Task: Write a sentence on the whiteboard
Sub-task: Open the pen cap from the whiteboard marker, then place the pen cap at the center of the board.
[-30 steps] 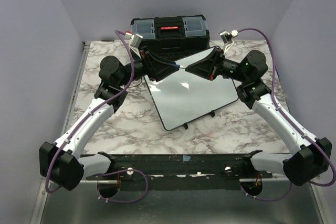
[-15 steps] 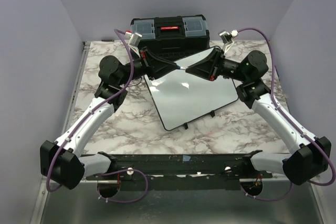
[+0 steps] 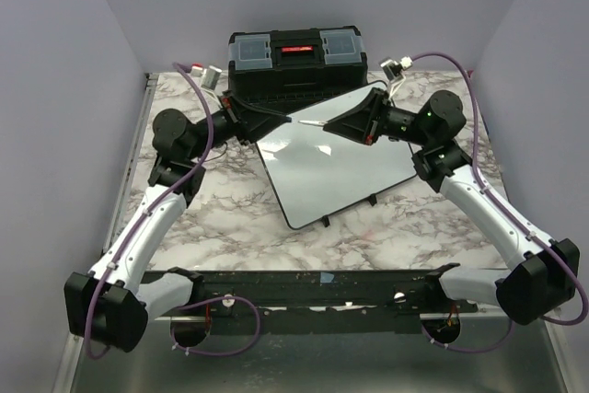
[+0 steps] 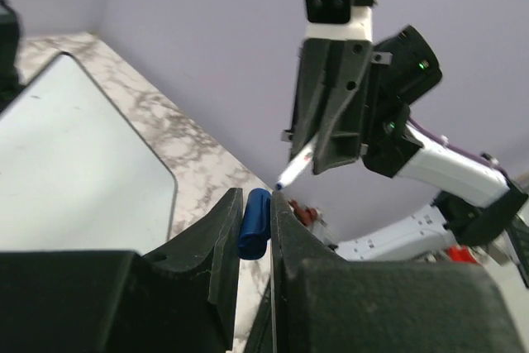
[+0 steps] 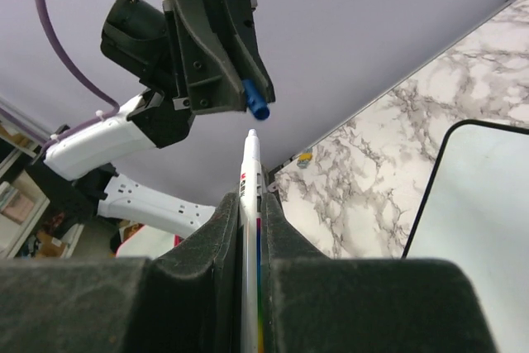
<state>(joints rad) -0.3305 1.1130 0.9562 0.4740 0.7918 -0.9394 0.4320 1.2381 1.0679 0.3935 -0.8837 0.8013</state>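
Note:
The whiteboard (image 3: 340, 167) lies tilted on the marble table; its surface is blank and no sentence shows. My right gripper (image 3: 328, 123) is shut on a white marker (image 3: 311, 122), also seen in the right wrist view (image 5: 250, 163), with its bare tip pointing left above the board's far corner. My left gripper (image 3: 285, 118) is shut on the marker's blue cap (image 4: 254, 222), a short gap away from the tip. The cap also shows in the right wrist view (image 5: 257, 100). The board shows in the left wrist view (image 4: 74, 171) and the right wrist view (image 5: 483, 204).
A black toolbox (image 3: 296, 57) with clear lid compartments stands at the table's back edge, just behind both grippers. Purple walls close in the left, right and back. The arms' black base rail (image 3: 322, 287) runs along the near edge.
My left arm has pulled back to the left with the blue cap, which has come off the marker. The grippers, tip to tip before, now stand apart. The right arm barely moved.

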